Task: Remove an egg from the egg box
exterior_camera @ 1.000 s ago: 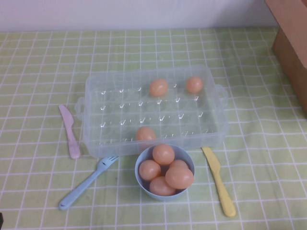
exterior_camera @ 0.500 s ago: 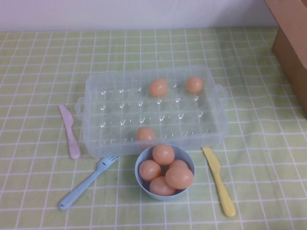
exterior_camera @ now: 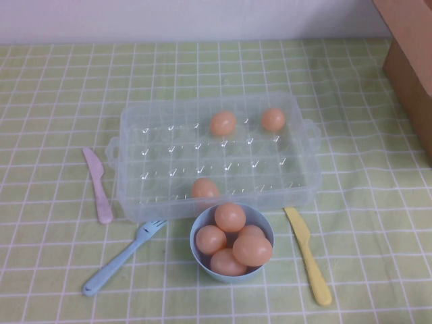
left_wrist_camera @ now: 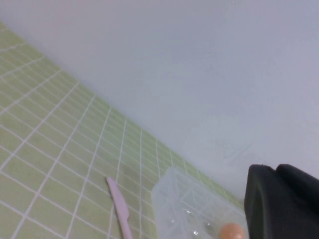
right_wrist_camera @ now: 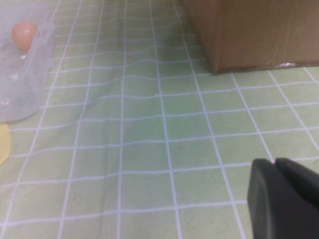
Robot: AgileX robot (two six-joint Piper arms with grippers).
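Green-and-white checked cloth covers the bench [exterior_camera: 61,81], with a pale wall behind it and a brown cardboard box [exterior_camera: 412,67] at the 2 o'clock corner of the high view. Centre: the egg box [exterior_camera: 135,135], a clear plastic tray with a grid of cells and small side tabs, holding three eggs. One egg [exterior_camera: 223,123] sits in the far row near the middle, a second egg [exterior_camera: 273,119] lies toward 3 o'clock from it in the same row, and a third egg [exterior_camera: 204,188] occupies the near row. At 6 o'clock from the egg box, just beside its near wall, stands a light-blue bowl [exterior_camera: 197,229] heaped with further eggs of the same look. A pink knife [exterior_camera: 98,184] lies at 9 o'clock, just beside the box; a blue fork [exterior_camera: 121,258] lies at 7 o'clock; a yellow knife [exterior_camera: 308,256] lies at 5 o'clock. Neither arm appears in the high view. The left tool [left_wrist_camera: 279,204] shows only as a dark body at the edge of the left wrist view, raised above the cloth near the egg box; it is closed, holding nothing. The right tool [right_wrist_camera: 284,199] shows likewise in the right wrist view, over bare cloth between the egg box and the cardboard box; it is closed too, holding nothing.
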